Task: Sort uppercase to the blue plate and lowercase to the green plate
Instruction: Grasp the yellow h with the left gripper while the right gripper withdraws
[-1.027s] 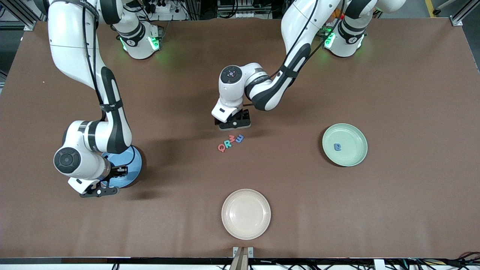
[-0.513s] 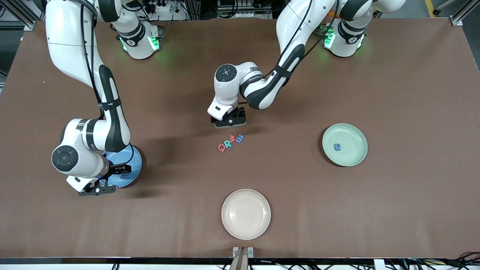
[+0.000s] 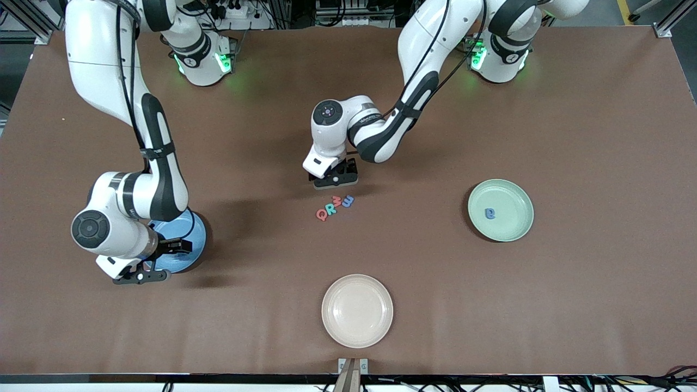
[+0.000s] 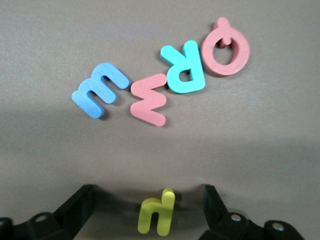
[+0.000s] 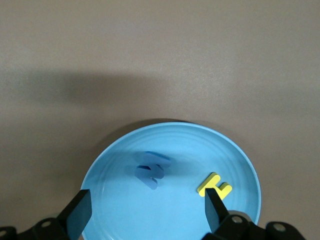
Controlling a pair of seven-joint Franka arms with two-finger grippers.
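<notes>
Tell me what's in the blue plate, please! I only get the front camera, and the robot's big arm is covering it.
Observer: Two letters are in the blue plate: a blue W and a yellow H.
Operator: Cool! And what is hiding under the left hand? I can't see anything there.
Observer: A yellow h lies flat on the table between the open fingers of the left hand, and neither finger is touching it.
</notes>
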